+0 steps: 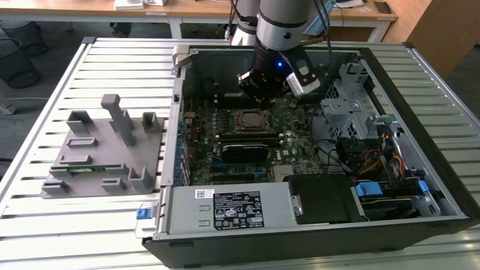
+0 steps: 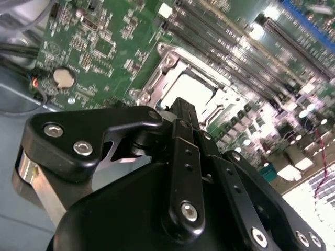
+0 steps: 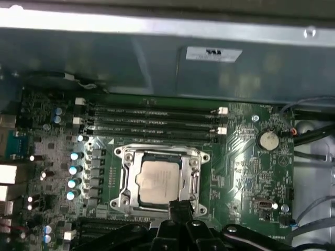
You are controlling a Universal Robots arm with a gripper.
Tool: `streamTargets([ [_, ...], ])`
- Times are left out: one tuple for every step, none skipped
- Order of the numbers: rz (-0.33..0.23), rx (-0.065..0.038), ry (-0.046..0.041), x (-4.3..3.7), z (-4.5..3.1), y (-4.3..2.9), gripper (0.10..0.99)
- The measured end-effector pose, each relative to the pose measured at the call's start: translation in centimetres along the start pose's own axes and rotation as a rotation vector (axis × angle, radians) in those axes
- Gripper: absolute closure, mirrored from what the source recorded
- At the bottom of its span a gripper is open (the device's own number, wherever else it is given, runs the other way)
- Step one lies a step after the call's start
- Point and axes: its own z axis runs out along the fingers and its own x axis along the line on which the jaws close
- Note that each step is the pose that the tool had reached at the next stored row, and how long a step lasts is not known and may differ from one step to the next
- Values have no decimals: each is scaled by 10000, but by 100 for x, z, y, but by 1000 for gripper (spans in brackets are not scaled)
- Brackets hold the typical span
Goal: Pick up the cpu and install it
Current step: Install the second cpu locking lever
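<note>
Black gripper linkages are seen above the cpu, already seated in the socket. The fingers are shut on nothing. Seating should be checked flat.

cpu: silvery-white top
motherboard: green
end effector: black
holder beside computer case: grey
surface: pale, slatted

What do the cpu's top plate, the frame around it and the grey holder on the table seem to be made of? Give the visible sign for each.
cpu: probably metal, matt silvery-white with a soft sheen.
Socket frame: likely bare metal, with bright glints on its edges.
Grey holder: looks like matt plastic, uniformly grey and without reflections.
</note>
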Motion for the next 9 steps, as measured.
streamTargets([
  [0, -1, 0, 1, 2, -28, 980],
  [0, -1, -1, 3, 5, -55, 980],
  [-1, -2, -1, 3, 8, -69, 980],
  [-2, -3, -1, 4, 11, -76, 980],
  [-1, -2, -1, 4, 14, -83, 980],
  [-1, -2, -1, 4, 18, -87, 980],
  [0, -2, -1, 4, 24, -92, 980],
  [-1, -2, 0, 4, 33, -99, 980],
  [-2, -1, 0, 5, 43, -109, 980],
])
